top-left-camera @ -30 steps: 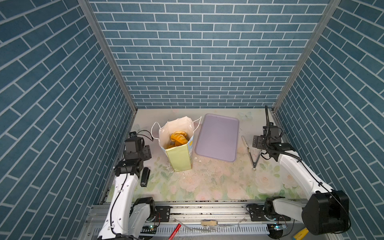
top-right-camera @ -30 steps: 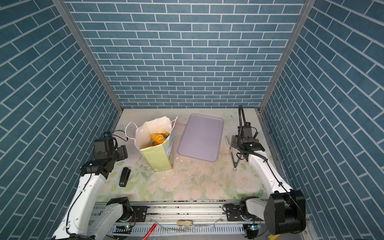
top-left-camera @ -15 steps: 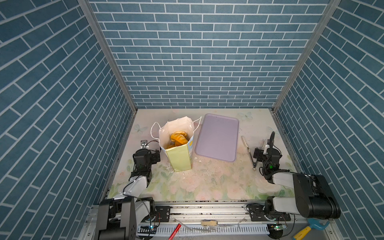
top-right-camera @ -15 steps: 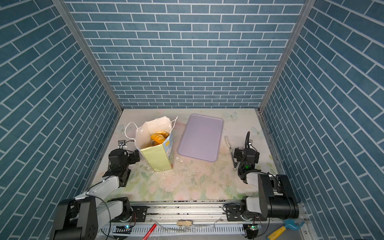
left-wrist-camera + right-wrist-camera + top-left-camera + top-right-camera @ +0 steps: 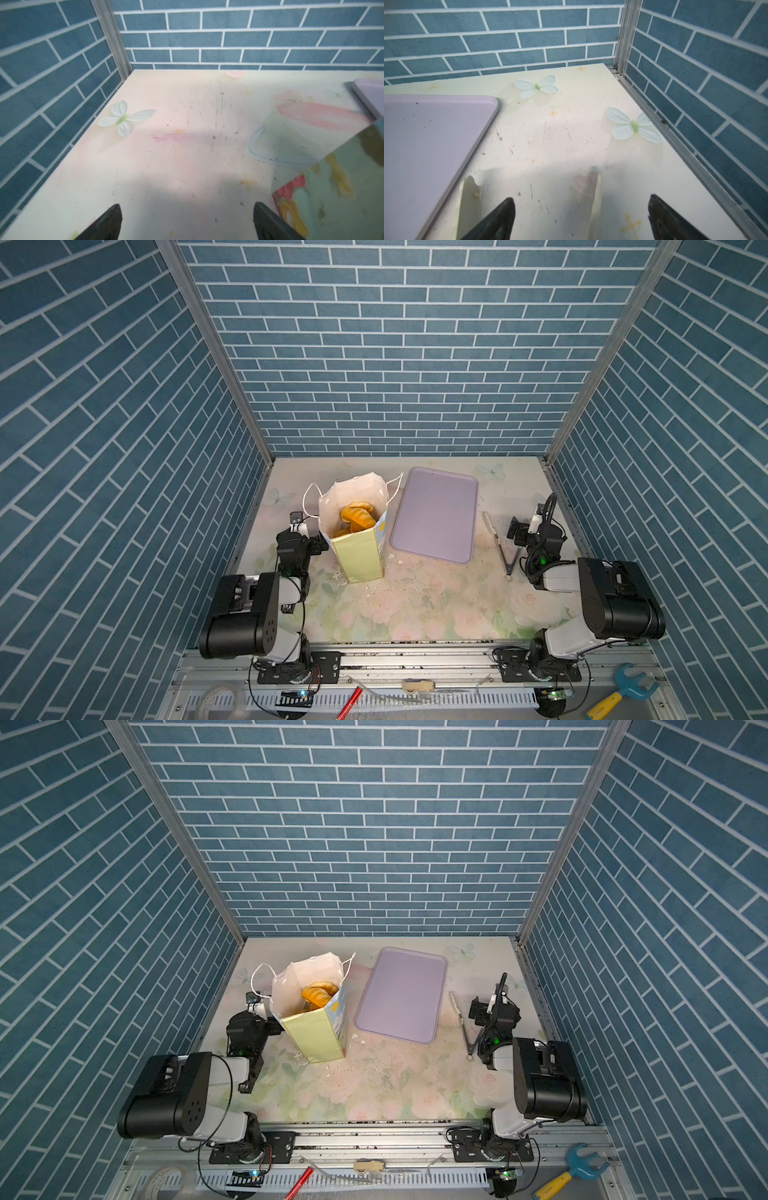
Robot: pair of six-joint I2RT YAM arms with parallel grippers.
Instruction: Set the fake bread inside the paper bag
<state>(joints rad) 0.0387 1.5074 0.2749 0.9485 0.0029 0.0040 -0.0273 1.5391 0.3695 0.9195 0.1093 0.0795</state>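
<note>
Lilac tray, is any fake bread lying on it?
No, in a top view the lilac tray is bare; the fake bread sits inside the paper bag.

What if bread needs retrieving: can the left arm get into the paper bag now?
Probably, after rising: the left gripper sits low beside the paper bag, whose open mouth faces up, nothing covering it.

One paper bag (image 5: pixel 359 562), one tray (image 5: pixel 434 514), one tongs (image 5: pixel 495 536), at least two fake bread pieces (image 5: pixel 357 516)
</note>
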